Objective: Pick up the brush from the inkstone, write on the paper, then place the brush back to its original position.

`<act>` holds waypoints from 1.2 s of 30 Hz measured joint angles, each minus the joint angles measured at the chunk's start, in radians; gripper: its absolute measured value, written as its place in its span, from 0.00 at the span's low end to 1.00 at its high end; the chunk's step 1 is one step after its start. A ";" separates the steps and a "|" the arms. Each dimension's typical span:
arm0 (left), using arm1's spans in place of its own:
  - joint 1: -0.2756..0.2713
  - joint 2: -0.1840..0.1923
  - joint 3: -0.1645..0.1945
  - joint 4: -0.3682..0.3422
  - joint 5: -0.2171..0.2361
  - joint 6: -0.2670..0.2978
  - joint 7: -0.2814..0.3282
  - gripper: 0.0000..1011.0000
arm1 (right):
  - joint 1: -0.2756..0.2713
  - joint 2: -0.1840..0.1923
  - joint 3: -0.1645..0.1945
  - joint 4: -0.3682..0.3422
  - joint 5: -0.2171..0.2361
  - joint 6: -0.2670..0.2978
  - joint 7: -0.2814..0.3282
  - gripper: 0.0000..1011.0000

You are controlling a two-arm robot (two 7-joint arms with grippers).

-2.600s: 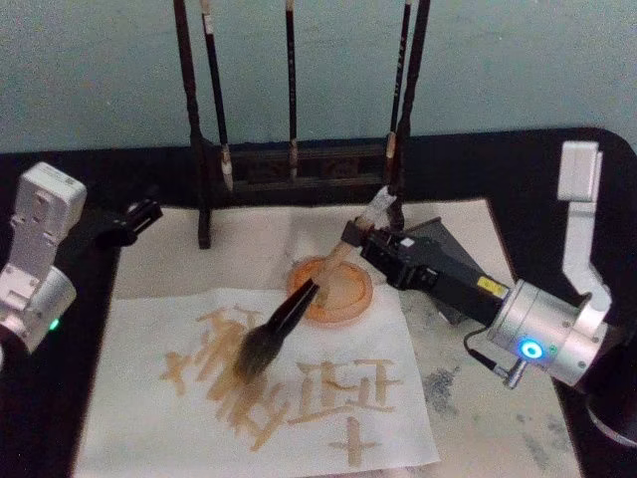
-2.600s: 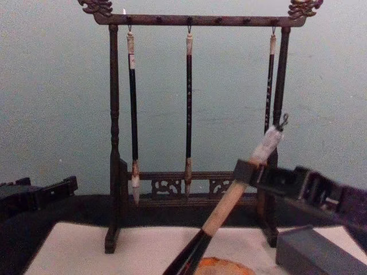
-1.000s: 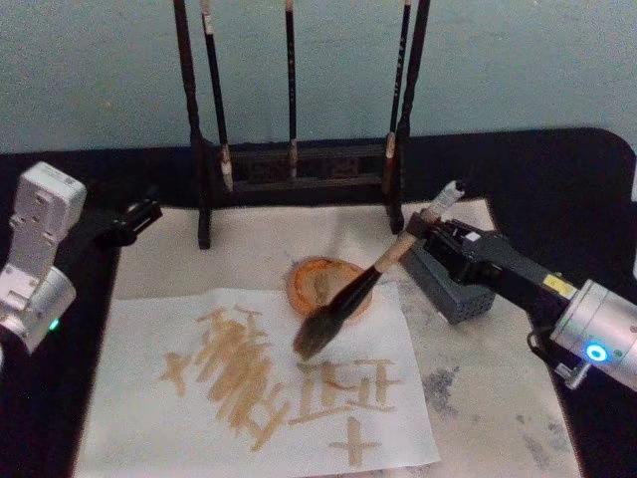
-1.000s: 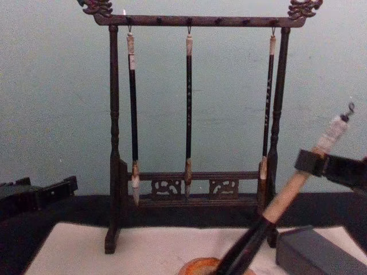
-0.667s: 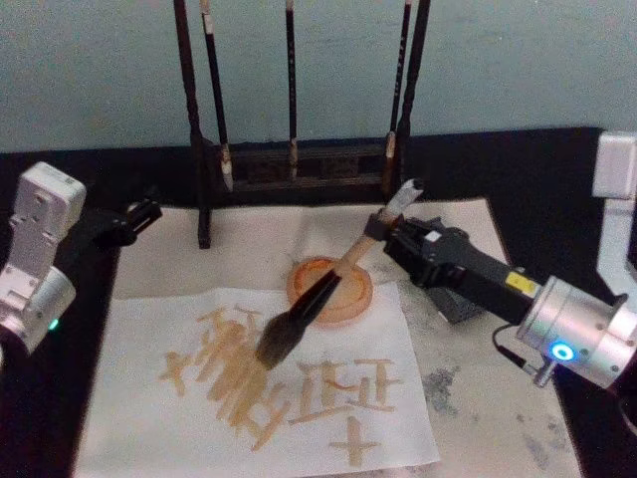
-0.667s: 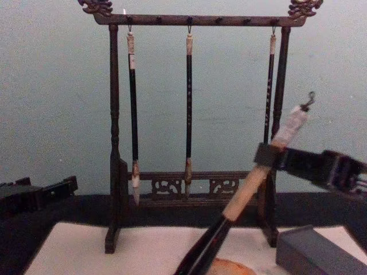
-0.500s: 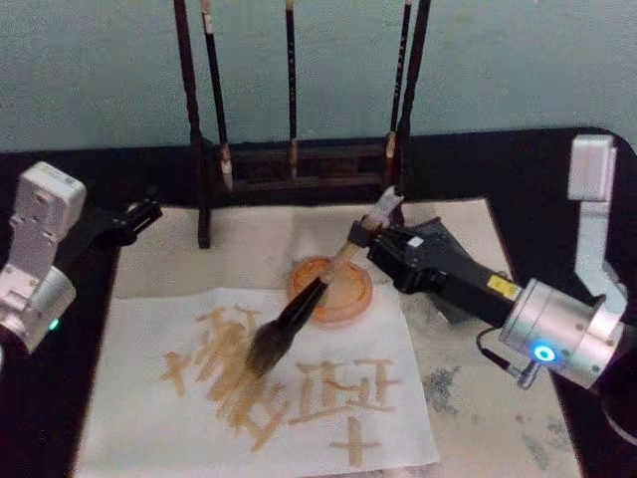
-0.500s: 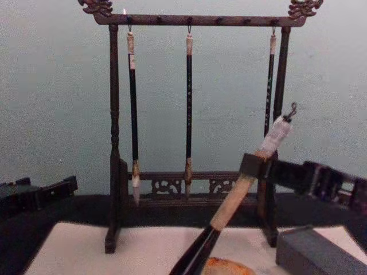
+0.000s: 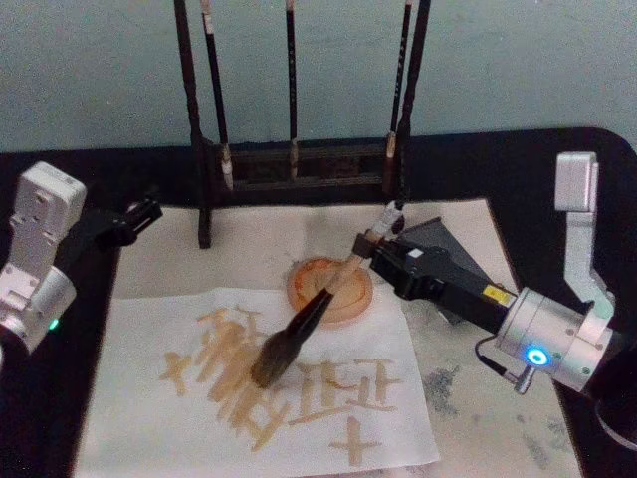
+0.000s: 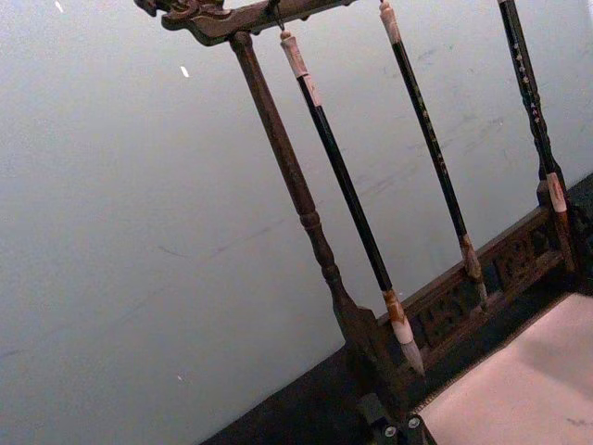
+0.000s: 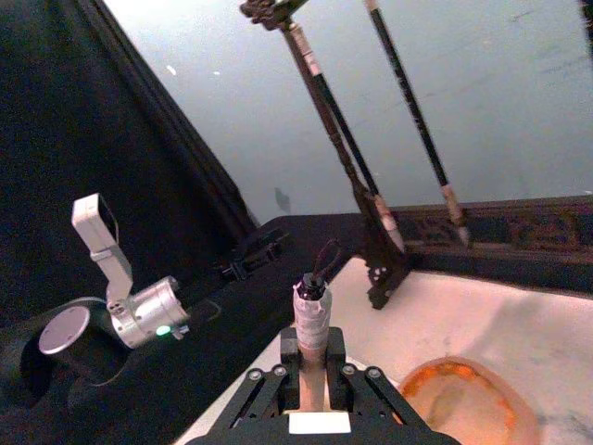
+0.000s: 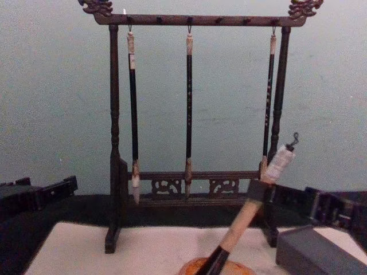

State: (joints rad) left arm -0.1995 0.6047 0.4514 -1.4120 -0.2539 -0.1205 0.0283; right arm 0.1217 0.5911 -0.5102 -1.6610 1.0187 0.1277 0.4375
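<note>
One brush [image 9: 318, 304], held by the right gripper [image 9: 366, 247], has dropped lower.

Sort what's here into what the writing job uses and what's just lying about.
In use: brush, held by the right gripper, jaws shut; paper; orange dish; grey block, likely the inkstone.
Lying about: wooden stand; three thin brushes hanging on it; left gripper, parked beside the paper.
</note>
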 joint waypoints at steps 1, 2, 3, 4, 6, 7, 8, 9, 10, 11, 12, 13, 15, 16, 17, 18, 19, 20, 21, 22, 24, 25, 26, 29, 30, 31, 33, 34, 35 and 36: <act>0.000 0.000 0.000 0.000 0.000 0.000 0.000 0.99 | -0.002 0.002 0.003 0.000 0.002 -0.001 0.000 0.16; 0.000 0.000 0.000 0.000 0.000 0.000 0.000 0.99 | -0.005 0.005 0.006 0.001 0.004 -0.002 0.000 0.16; 0.000 0.000 0.000 0.000 0.000 0.000 0.000 0.99 | -0.008 0.008 0.009 0.001 0.007 -0.003 0.000 0.16; 0.000 0.000 0.000 0.000 0.000 0.000 0.000 0.99 | -0.014 0.013 0.016 0.001 0.012 -0.006 -0.001 0.16; 0.000 0.000 0.000 0.000 0.000 0.000 0.000 0.99 | -0.024 0.022 0.026 0.000 0.019 -0.010 -0.002 0.16; 0.000 0.000 0.000 0.000 0.000 0.000 0.000 0.99 | -0.028 0.025 0.030 -0.001 0.022 -0.012 -0.002 0.16; 0.000 0.000 0.000 0.000 0.000 0.000 0.000 0.99 | -0.032 0.028 0.035 -0.002 0.025 -0.014 -0.003 0.16; 0.000 0.000 0.000 0.000 0.000 0.000 0.000 0.99 | -0.039 0.035 0.043 -0.005 0.030 -0.018 -0.003 0.16; 0.000 0.000 0.000 0.000 0.000 0.000 0.000 0.99 | -0.043 0.038 0.047 -0.007 0.032 -0.020 -0.003 0.16; 0.000 0.000 0.000 0.000 0.000 0.000 0.000 0.99 | -0.046 0.041 0.050 -0.008 0.034 -0.022 -0.003 0.16; 0.000 0.000 0.000 0.000 0.000 0.000 0.000 0.99 | -0.054 0.047 0.058 -0.012 0.038 -0.026 -0.004 0.16; 0.000 0.000 0.000 0.000 0.000 0.000 0.000 0.99 | -0.057 0.049 0.060 -0.013 0.040 -0.027 -0.004 0.16; 0.000 0.000 0.000 0.000 0.000 0.000 0.000 0.99 | -0.067 0.057 0.070 -0.018 0.045 -0.032 -0.003 0.16; 0.000 0.000 0.000 0.000 0.000 0.000 0.000 0.99 | -0.070 0.059 0.073 -0.019 0.047 -0.033 -0.003 0.16; 0.000 0.000 0.000 0.000 0.000 0.000 0.000 0.99 | -0.073 0.062 0.076 -0.019 0.048 -0.035 -0.003 0.16; 0.000 0.000 0.000 0.000 0.000 0.000 0.000 0.99 | -0.079 0.067 0.083 -0.020 0.052 -0.038 -0.003 0.16; 0.000 0.000 0.000 0.000 0.000 0.000 0.000 0.99 | -0.082 0.069 0.086 -0.021 0.054 -0.039 -0.003 0.16; 0.000 0.000 0.000 0.000 0.000 0.000 0.000 0.99 | -0.085 0.071 0.089 -0.021 0.055 -0.040 -0.003 0.16; 0.000 0.000 0.000 0.000 0.000 0.000 0.000 0.99 | -0.089 0.074 0.093 -0.022 0.058 -0.041 -0.003 0.16; 0.000 0.000 0.000 0.000 0.000 0.000 0.000 0.99 | -0.092 0.076 0.096 -0.023 0.061 -0.042 -0.003 0.16; 0.000 0.000 0.000 0.000 0.000 0.000 0.000 0.99 | -0.102 0.083 0.109 -0.027 0.070 -0.045 -0.003 0.16; 0.000 0.000 0.000 0.000 0.000 0.000 0.000 0.99 | -0.107 0.087 0.116 -0.031 0.076 -0.046 -0.003 0.16; 0.000 0.000 0.000 0.000 0.000 0.000 0.000 0.99 | -0.110 0.088 0.119 -0.033 0.080 -0.047 -0.003 0.16; 0.000 0.000 0.000 0.000 0.000 0.000 0.000 0.99 | -0.115 0.091 0.127 -0.042 0.093 -0.049 0.004 0.16; 0.000 0.000 0.000 0.000 0.000 0.000 0.000 0.99 | -0.116 0.091 0.129 -0.044 0.097 -0.050 0.006 0.16; 0.000 0.000 0.000 0.000 0.000 0.000 0.000 0.99 | -0.116 0.091 0.129 -0.046 0.101 -0.050 0.009 0.16; 0.000 0.000 0.000 0.000 0.000 0.000 0.000 0.99 | -0.114 0.088 0.131 -0.052 0.115 -0.050 0.020 0.16; 0.000 0.000 0.000 0.000 0.000 0.000 0.000 0.99 | -0.109 0.084 0.131 -0.055 0.126 -0.049 0.026 0.16; 0.000 0.000 0.000 0.000 0.000 0.000 0.000 0.99 | -0.106 0.082 0.130 -0.057 0.131 -0.049 0.029 0.16; 0.000 0.000 0.000 0.000 0.000 0.000 0.000 0.99 | -0.103 0.079 0.130 -0.057 0.136 -0.049 0.031 0.16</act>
State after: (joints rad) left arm -0.1995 0.6047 0.4514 -1.4120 -0.2539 -0.1205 0.0283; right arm 0.0188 0.6704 -0.3802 -1.7183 1.1546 0.0784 0.4684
